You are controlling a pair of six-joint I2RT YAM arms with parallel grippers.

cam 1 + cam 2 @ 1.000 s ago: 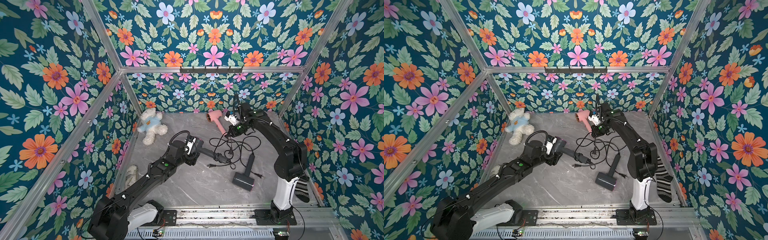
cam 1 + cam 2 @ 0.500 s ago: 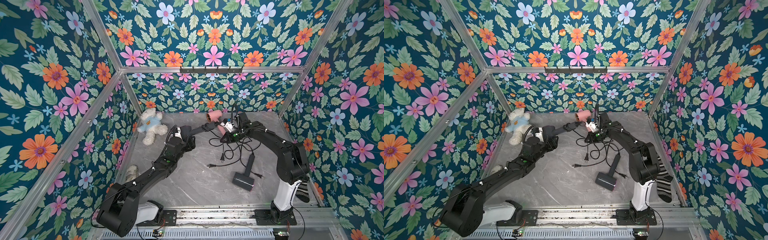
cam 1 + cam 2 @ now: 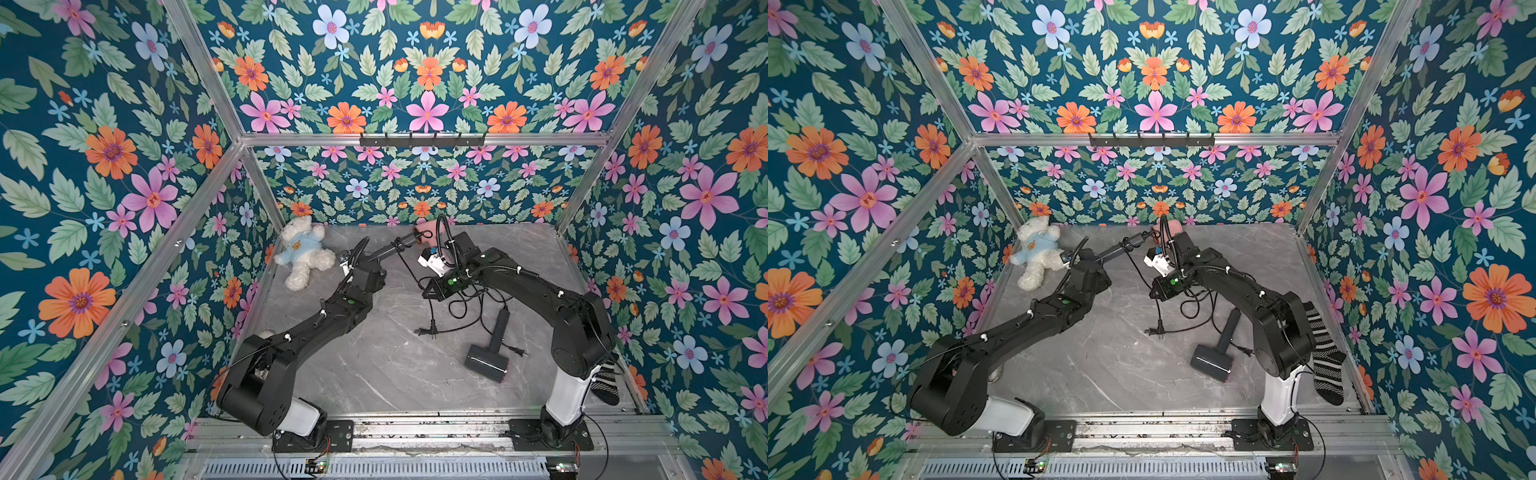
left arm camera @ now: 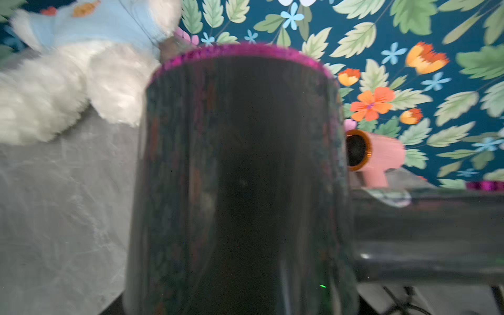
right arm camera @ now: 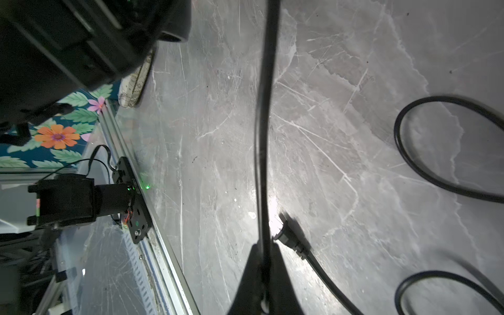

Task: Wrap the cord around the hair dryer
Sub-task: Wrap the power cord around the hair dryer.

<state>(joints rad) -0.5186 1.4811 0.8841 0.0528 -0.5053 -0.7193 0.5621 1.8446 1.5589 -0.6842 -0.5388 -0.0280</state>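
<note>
Hair dryer (image 3: 390,251) hung off the table in left gripper (image 3: 365,259), closed tight on it, handle end pointing at pink dryer (image 3: 428,226). Right gripper (image 5: 262,246), just in front of pink dryer, pinched the cord (image 5: 266,109) & was nearest to loop it.

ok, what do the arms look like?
Both the left arm and right arm: black boxy links, white base segment, green light each. External black cables with white ties; the right adds ribbed conduit, a white wrist block and tapered black fingers.
</note>
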